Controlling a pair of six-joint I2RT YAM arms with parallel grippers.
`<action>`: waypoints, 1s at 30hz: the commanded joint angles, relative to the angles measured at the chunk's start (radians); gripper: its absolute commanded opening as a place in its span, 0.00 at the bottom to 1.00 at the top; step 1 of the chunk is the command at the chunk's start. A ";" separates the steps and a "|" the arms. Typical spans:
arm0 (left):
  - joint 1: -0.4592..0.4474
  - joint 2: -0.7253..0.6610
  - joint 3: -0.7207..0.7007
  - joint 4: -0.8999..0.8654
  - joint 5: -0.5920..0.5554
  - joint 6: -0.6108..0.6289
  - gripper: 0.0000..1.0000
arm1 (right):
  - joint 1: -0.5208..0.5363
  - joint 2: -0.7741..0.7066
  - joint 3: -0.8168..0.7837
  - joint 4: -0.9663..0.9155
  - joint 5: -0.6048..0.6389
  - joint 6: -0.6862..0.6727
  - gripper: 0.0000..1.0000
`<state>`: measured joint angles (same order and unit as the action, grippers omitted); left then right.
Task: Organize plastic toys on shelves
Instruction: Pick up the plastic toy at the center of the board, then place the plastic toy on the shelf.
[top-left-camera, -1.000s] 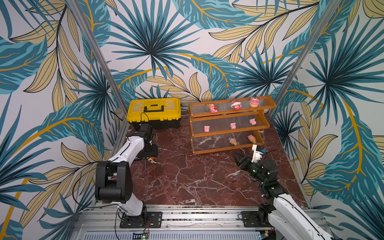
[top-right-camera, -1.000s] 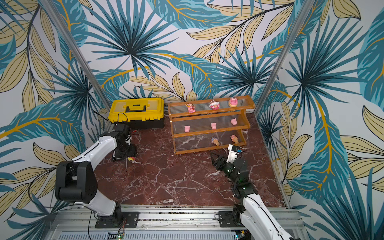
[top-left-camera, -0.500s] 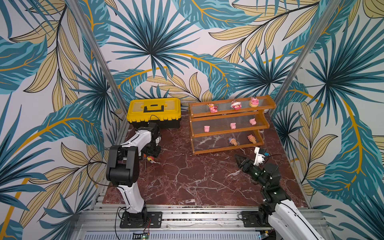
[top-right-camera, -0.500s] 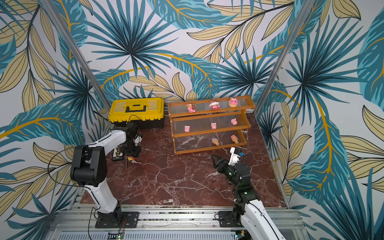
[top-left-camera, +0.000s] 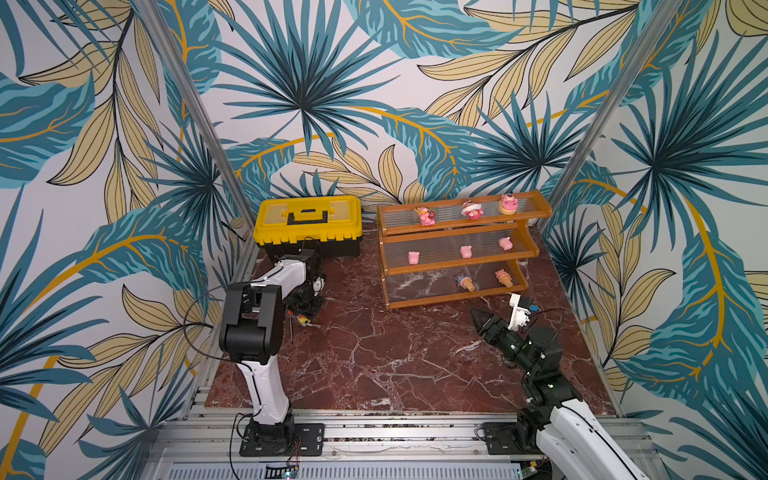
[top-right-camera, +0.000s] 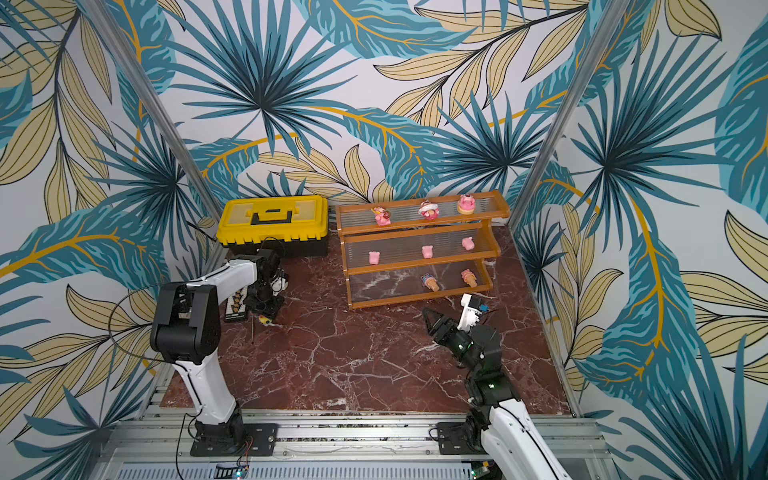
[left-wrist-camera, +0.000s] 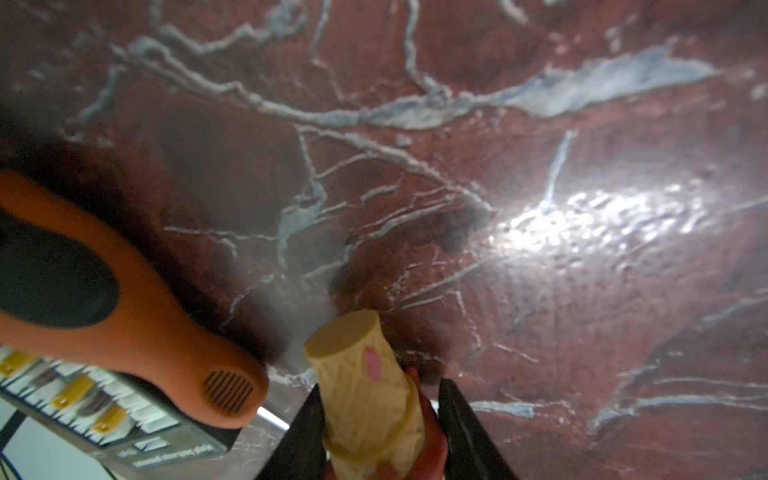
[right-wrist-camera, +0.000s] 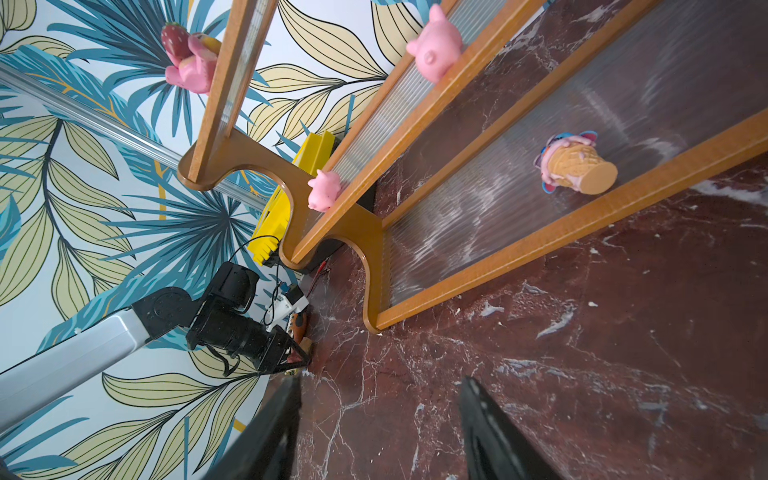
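Leafy teal-and-gold wallpaper closed in a red marble bench (top-left-camera: 374, 353) on three sides. At the back right stood the shelves (top-left-camera: 453, 298), with three pink characters (top-left-camera: 471, 209) on the top tier, three piglets (top-left-camera: 466, 251) on the middle one and two cone figures (top-left-camera: 465, 282) lying on the lowest.

Well apart from them, near the bench's left edge and in front of the yellow toolbox (top-left-camera: 307, 220), the left hand (left-wrist-camera: 379, 384) reached down around a tan cone figure (left-wrist-camera: 353, 357). That toy sat right between the two black fingers (left-wrist-camera: 299, 436). The cone's flat end stuck out sideways from between them, and its pink part sat back in the jaws. The fingers looked to be against either side of it, though I could not tell whether they truly pinched it. Just beside it lay an orange tool handle (left-wrist-camera: 124, 332) over a case of bits (left-wrist-camera: 83, 411).

The right hand (right-wrist-camera: 382, 378) hovered well above the marble in front of the shelves, jaws spread wide with nothing between them, near the bottom tier but not touching it.
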<state>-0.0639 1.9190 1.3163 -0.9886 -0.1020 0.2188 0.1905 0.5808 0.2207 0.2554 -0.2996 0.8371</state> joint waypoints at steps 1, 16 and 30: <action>-0.002 -0.062 0.027 -0.024 0.123 -0.008 0.29 | 0.004 -0.004 0.042 -0.002 -0.044 -0.037 0.62; -0.264 -0.749 -0.244 0.103 0.960 0.352 0.25 | 0.114 0.082 0.383 -0.272 -0.510 -0.908 0.81; -0.554 -0.698 -0.079 -0.036 0.798 0.579 0.26 | 0.405 0.411 0.641 -0.583 -0.594 -1.263 0.85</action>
<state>-0.5835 1.2221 1.1828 -1.0145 0.7288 0.7334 0.5713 0.9394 0.8333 -0.2550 -0.8158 -0.3679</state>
